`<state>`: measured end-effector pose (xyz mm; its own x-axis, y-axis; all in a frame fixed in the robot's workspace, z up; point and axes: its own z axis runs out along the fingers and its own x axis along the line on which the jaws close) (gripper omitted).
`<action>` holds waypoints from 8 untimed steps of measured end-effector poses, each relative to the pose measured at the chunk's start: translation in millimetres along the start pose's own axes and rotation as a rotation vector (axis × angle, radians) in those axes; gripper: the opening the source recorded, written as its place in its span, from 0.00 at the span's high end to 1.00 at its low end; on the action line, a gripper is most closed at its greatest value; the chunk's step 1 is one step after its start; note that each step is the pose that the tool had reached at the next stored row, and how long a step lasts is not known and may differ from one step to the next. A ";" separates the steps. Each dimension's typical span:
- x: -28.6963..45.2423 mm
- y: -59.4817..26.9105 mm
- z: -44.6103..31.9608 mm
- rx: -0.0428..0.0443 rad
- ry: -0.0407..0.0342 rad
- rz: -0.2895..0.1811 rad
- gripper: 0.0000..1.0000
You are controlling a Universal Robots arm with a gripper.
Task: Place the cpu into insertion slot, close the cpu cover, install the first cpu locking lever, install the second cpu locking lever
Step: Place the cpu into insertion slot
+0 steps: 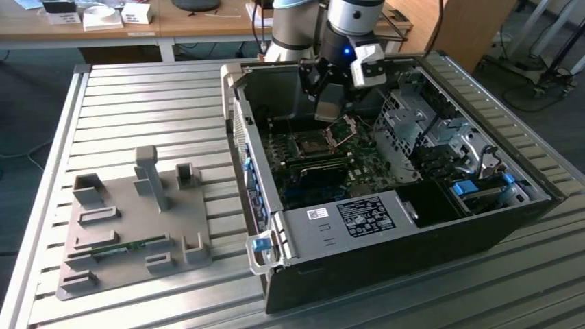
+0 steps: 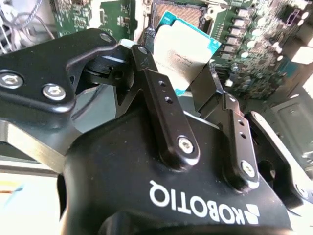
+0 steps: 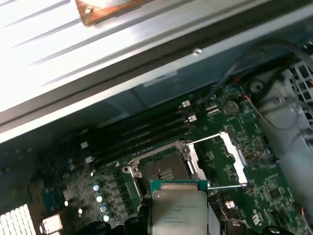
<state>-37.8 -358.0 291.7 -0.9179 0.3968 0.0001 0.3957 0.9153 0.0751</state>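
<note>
Inside the computer case (image 1: 393, 253), the cpu (image 2: 186, 46) in the claw (image 2: 177, 61).

You see your gripper (image 2: 177, 66) with its two black fingers (image 2: 161, 98) clamped on opposite edges of the cpu (image 2: 186, 46), silver-grey top toward the camera. Just beyond lies the insertion slot (image 2: 188, 12) on the green motherboard (image 2: 112, 17).

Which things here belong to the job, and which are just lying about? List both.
Job: gripper, shut on the cpu; insertion slot; open cpu cover.
Lying about: grey fixture plate; memory slots; drive cage.
</note>
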 end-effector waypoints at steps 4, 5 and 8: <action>0.0 -0.1 0.8 -0.0002 -0.0042 0.062 0.46; 0.0 -0.1 0.9 0.0000 -0.0045 0.066 0.46; 0.0 -0.1 1.4 -0.0003 -0.0070 0.099 0.46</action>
<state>-37.8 -358.0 290.2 -0.8740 0.4859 0.0006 0.4845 0.8715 0.0754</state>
